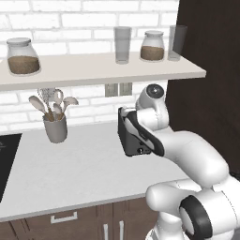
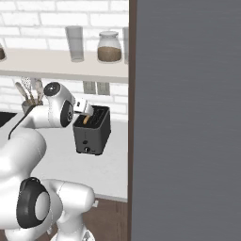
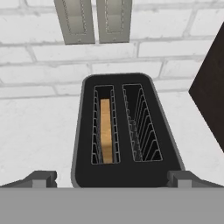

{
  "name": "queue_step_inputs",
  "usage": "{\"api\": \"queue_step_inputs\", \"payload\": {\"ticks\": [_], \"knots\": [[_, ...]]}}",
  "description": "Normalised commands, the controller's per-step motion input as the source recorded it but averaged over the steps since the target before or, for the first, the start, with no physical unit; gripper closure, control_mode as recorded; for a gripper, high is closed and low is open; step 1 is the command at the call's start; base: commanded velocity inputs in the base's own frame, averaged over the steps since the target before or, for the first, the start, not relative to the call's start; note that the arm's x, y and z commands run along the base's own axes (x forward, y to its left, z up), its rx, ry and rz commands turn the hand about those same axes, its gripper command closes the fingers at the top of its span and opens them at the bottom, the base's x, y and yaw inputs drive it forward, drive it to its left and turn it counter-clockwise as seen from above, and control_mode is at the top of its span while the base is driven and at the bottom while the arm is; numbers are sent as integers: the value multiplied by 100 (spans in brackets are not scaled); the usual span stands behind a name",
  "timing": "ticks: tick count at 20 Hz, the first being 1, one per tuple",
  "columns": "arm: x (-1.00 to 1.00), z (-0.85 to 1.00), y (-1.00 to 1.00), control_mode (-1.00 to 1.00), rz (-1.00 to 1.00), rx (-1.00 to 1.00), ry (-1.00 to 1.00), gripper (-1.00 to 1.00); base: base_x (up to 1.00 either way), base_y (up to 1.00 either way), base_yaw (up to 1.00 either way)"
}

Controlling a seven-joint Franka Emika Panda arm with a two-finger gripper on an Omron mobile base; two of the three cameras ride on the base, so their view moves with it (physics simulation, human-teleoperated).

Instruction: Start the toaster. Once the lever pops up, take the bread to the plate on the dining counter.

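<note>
Left base view: the toaster (image 1: 136, 138) is standing on the grey-white worktop (image 1: 79, 168) against the brick wall (image 1: 89, 101), below a shelf (image 1: 103, 70) of jars and glasses, with a utensil crock (image 1: 55, 126) well to its left. The white arm is rising from the lower right and folding forward over the appliance, its upper links covering most of the toaster's right side; the small knob low on the front face is still showing.

Right base view: the arm is reaching from the lower left, wrist bent down, so the hand is hanging just above the toaster's near top edge. The gripper (image 2: 87, 109) is partly masked by the wrist here. A tan sliver in one slot is probably the bread (image 2: 86, 119), though it is too small to confirm from this side.

Hand view: the camera is looking almost straight down into both slots. The bread (image 3: 105, 131) is sitting upright in the left slot; the right slot is holding nothing. The gripper (image 3: 112, 178) is standing released and wide, with fingertips (image 3: 40, 178) straddling the near end of the toaster and grasping nothing.

Judgement: the step in hand is waiting for the bread to pop up, the toaster being already started. The lever is down on the front face, above the knob, so the hand should be waiting above the toaster for it to pop up, then grasping the bread.
</note>
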Motion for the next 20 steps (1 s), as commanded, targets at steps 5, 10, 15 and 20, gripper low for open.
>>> {"api": "queue_step_inputs", "payload": {"ticks": [5,10,15,20], "knots": [[19,0,0,-100,0,0,0,-100,0,0,0],[15,0,0,-100,0,0,0,-100,0,0,0],[1,-4,5,-100,0,0,0,-100,0,0,0],[0,-4,1,-100,0,0,0,-100,0,0,0]]}}
